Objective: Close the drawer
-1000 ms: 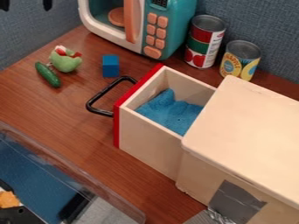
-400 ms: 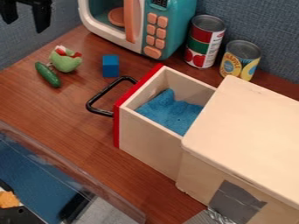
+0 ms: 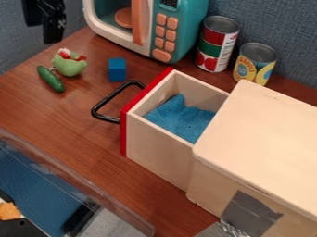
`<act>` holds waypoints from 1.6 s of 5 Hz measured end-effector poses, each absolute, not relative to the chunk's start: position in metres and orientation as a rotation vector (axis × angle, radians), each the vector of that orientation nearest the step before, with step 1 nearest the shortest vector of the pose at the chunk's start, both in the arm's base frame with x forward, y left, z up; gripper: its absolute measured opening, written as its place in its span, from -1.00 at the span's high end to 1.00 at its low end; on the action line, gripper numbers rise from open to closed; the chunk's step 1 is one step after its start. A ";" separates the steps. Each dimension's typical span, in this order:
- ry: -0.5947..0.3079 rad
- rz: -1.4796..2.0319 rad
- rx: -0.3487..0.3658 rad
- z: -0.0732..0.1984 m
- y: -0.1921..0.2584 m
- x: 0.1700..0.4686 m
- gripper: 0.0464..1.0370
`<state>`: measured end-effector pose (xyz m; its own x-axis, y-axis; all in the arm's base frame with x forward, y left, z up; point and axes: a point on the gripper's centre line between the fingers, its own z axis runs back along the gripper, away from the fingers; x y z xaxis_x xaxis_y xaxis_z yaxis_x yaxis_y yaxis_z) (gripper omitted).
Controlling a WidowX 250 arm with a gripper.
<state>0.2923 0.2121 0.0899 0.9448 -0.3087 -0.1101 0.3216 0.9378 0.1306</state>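
The black gripper hangs at the upper left, in front of the blue-grey backdrop. It is above and left of the drawer, well apart from it. The wooden drawer stands pulled out of its light wooden box toward the left. Its red front carries a black loop handle that juts out to the left. A blue cloth lies inside the drawer.
A blue block stands just beyond the handle. Farther left are a green plush toy and a toy cucumber. A teal toy microwave and two cans line the back. A clear bin's edge crosses the lower left.
From the top left corner, the gripper has come lower and to the right, and it shows from a different angle. Drawer, box and the other objects have not moved.
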 end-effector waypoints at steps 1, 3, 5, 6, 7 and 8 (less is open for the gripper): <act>0.122 -0.570 0.119 0.077 0.192 0.279 -0.93; 0.139 -1.065 0.167 0.054 0.172 0.252 -0.93; 0.137 -1.247 0.140 0.041 0.155 0.247 -0.93; 0.132 -1.271 0.090 0.042 0.142 0.248 -0.93; 0.127 -1.283 0.071 0.041 0.127 0.259 -0.93; 0.135 -1.271 0.045 0.034 0.109 0.270 -0.93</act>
